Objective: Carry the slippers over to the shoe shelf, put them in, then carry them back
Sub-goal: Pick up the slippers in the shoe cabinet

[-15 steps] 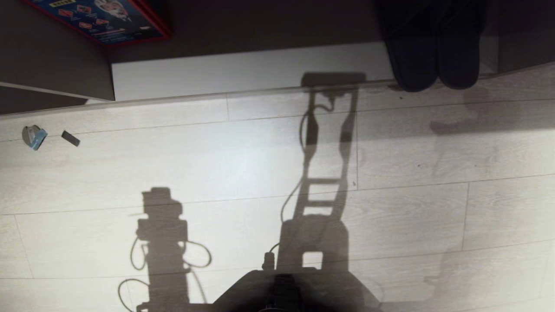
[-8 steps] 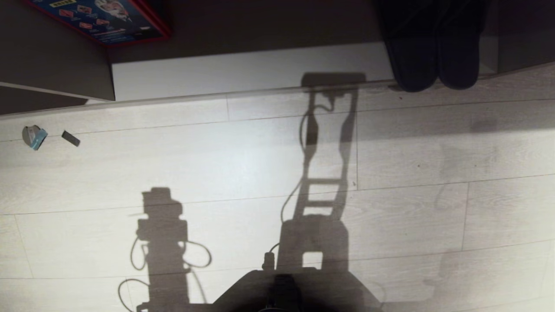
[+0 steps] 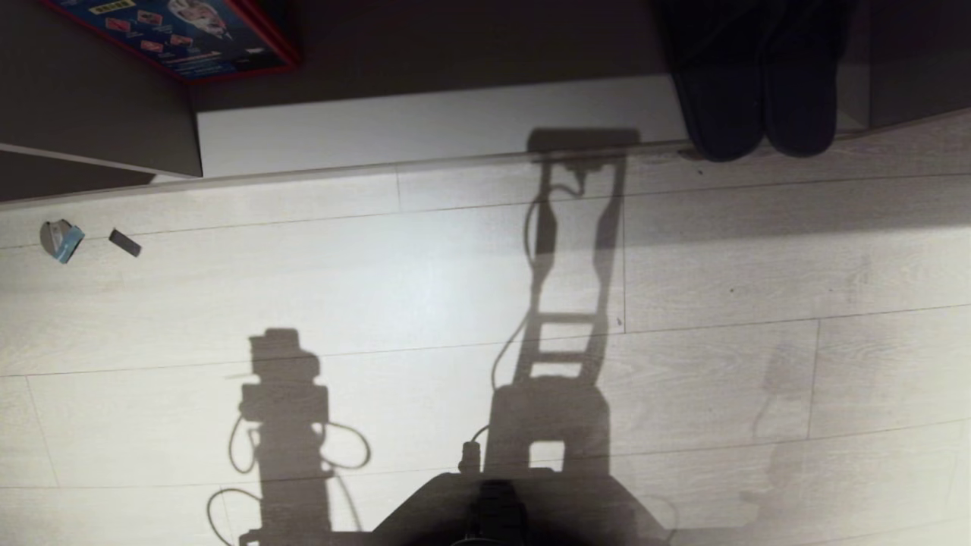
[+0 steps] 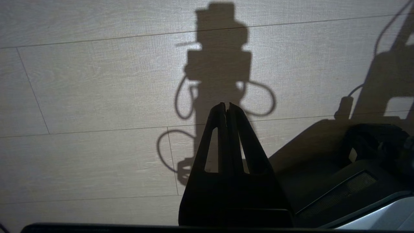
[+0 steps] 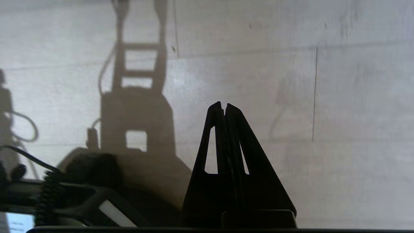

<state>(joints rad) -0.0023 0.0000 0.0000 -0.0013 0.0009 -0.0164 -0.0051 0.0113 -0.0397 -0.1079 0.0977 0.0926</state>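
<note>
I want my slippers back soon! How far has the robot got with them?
Done: the pair of soft dark slide slippers sits side by side in the low grey-brown wood shoe shelf, toes poking over its pale base board.

In hand: nothing. The left gripper and the right gripper are both shut and empty, over the pale plank floor.

Left: picking them up and bringing them back.

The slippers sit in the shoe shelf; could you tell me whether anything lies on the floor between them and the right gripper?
Nothing visible does. The slippers rest side by side in the shoe shelf, toes over its edge. The floor below them is bare, crossed only by shadows. The right gripper is shut, empty, over bare floor.
</note>
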